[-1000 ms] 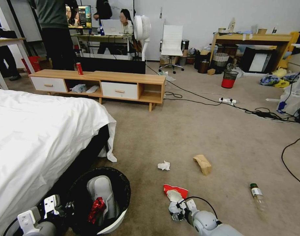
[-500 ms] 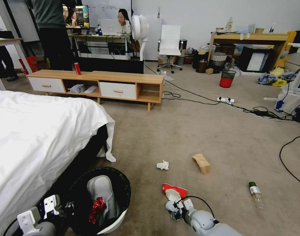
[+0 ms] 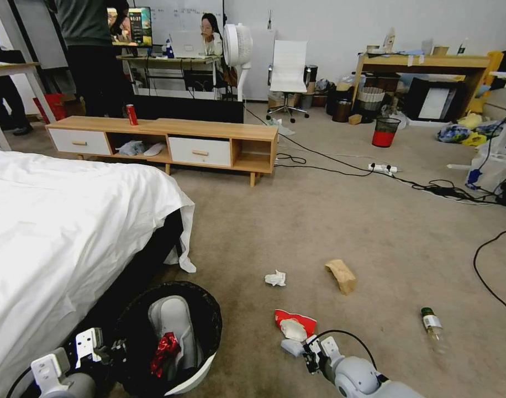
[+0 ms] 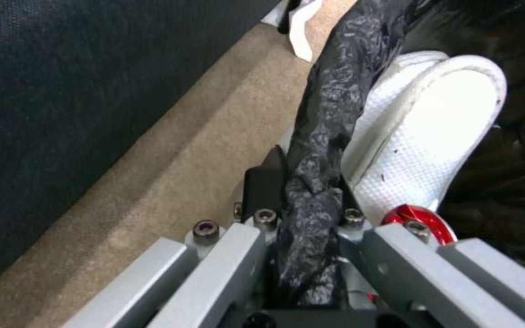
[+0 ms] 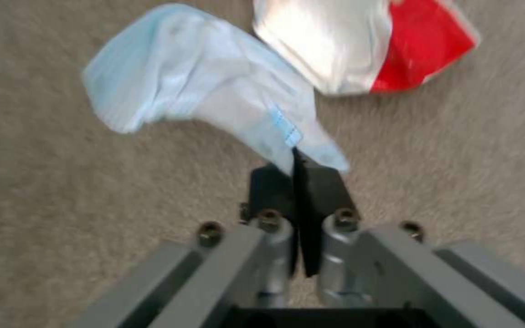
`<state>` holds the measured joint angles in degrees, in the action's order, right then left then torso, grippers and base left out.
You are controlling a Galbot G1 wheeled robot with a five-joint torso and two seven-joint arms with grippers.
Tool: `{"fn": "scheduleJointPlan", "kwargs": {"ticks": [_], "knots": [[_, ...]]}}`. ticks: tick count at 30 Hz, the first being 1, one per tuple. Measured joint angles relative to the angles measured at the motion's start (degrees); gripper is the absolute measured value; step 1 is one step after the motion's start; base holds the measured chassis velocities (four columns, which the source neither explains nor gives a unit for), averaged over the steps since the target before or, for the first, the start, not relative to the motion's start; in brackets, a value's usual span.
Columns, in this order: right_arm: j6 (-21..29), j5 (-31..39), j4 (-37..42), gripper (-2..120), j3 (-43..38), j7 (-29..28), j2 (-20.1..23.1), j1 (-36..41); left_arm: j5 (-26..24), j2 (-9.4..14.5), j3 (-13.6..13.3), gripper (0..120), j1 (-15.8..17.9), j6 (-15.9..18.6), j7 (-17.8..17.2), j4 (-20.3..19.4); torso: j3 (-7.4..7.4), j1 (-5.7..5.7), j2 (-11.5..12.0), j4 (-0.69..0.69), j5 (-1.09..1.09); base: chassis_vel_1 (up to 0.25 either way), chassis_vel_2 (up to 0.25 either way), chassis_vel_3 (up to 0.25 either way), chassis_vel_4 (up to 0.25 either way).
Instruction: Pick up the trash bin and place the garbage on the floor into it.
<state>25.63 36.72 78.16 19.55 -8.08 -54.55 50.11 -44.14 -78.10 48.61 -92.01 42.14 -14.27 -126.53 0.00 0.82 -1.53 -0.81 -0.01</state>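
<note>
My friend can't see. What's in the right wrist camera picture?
The right gripper is shut on a corner of a pale blue face mask just above the beige carpet. A red-and-white wrapper lies beside the face mask.

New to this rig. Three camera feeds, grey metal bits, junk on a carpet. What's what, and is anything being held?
It is a wheeled robot with two arms. The wide picture comes from its head; the two close-ups come from cameras on its wrists.

The left end effector is shut on the bag-covered rim of the trash bin, which sits beside the bed and already contains a white slipper and a crushed red can.

The right end effector is shut on a corner of a pale blue face mask.

On the floor lie a red-and-white wrapper, a crumpled white tissue, a brown paper bag and a small bottle.
</note>
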Motion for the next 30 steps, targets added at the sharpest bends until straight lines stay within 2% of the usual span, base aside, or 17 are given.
{"fn": "scheduleJointPlan", "kwargs": {"ticks": [6, 22, 30], "knots": [[0.30, 0.56, 4.17, 0, 0.12, -1.21, 2.11, 0.58, -0.01, -0.22, -0.21, 2, 0.18, 0.00, -0.01, -0.27, 0.00, 0.00, -0.02, 0.00, 0.00, 0.000, 0.000, 0.000, 0.000], [-1.14, -0.42, 4.39, 0, 0.66, -0.88, 2.20, 0.61, 0.21, -0.57, -0.24, 2, -0.06, 0.00, 0.02, -0.58, 0.00, -0.01, -0.02, 0.01, 0.01, 0.000, 0.000, 0.000, 0.000], [-0.73, 1.15, 10.29, 0, -0.45, -2.18, 5.69, 2.60, 0.40, -0.64, -0.69, 2, 0.16, 0.00, 0.07, -0.55, -0.01, -0.01, -0.03, 0.01, 0.01, 0.000, 0.000, 0.000, 0.000]]}}
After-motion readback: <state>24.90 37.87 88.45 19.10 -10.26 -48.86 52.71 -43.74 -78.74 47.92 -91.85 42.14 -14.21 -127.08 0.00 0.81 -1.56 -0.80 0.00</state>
